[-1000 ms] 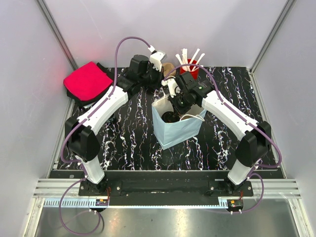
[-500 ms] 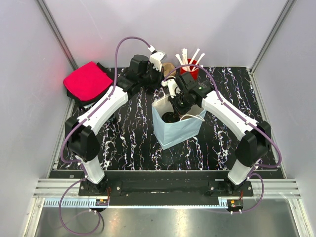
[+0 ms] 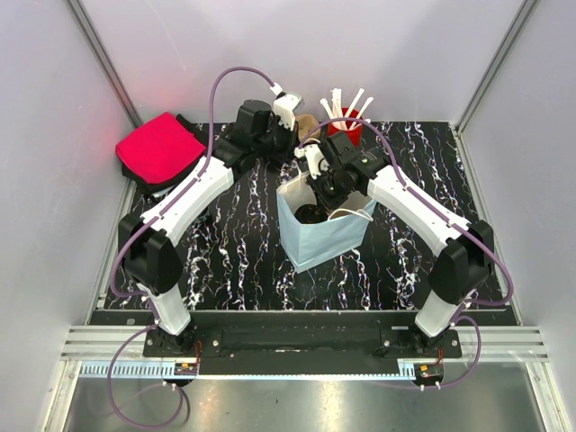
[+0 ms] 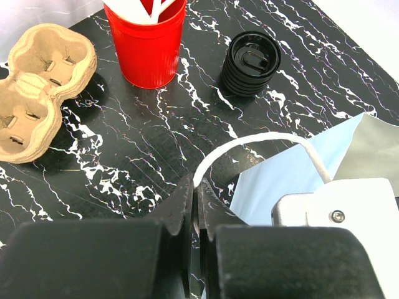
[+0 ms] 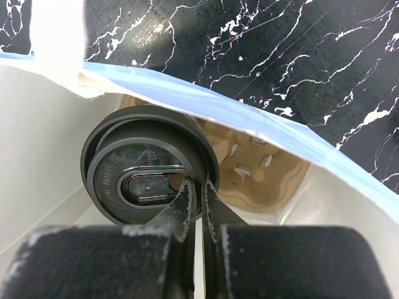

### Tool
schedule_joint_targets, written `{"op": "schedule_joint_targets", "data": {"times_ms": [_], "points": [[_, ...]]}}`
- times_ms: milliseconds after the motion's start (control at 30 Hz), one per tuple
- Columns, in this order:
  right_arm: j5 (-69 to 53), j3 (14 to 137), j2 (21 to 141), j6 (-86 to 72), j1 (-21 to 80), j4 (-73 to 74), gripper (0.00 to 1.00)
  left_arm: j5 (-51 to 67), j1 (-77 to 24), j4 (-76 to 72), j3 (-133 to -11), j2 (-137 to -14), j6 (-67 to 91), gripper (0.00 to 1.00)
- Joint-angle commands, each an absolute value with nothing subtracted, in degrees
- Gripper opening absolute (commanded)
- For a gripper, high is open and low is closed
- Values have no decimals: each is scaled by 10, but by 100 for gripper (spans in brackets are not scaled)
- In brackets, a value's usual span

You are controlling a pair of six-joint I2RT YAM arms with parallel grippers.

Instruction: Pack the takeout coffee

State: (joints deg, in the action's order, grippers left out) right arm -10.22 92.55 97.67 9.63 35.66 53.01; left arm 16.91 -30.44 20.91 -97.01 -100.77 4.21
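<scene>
The takeout coffee (image 5: 146, 171), a black cup with a black lid, stands inside the light blue paper bag (image 3: 326, 236) in a brown cardboard carrier (image 5: 249, 168). It shows as a dark shape in the top view (image 3: 310, 214). My right gripper (image 5: 201, 187) reaches down into the bag (image 5: 206, 103) and is shut on the rim of the cup's lid; in the top view it (image 3: 319, 200) sits at the bag's mouth. My left gripper (image 4: 198, 190) is shut on the bag's white handle (image 4: 249, 142) at the bag's far edge (image 3: 292, 151).
A red cup of white stirrers (image 3: 346, 124) (image 4: 146, 40) stands at the back. A stack of black lids (image 4: 249, 62) and a second cardboard carrier (image 4: 43, 87) (image 3: 309, 124) lie next to it. A red pad (image 3: 160, 148) lies at the back left.
</scene>
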Motion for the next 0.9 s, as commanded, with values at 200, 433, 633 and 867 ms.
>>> {"op": "schedule_joint_targets", "data": {"times_ms": [200, 433, 633, 867], "points": [[-115, 922, 964, 96, 364, 519, 0, 178, -307, 185, -983, -992, 44, 0], [-116, 919, 964, 96, 364, 518, 0, 172, -307, 191, -994, -1002, 43, 0], [-116, 913, 963, 97, 364, 515, 0, 173, -306, 192, -997, -1004, 44, 0], [-113, 912, 968, 97, 364, 512, 0, 175, -307, 192, -996, -1004, 45, 0]]}}
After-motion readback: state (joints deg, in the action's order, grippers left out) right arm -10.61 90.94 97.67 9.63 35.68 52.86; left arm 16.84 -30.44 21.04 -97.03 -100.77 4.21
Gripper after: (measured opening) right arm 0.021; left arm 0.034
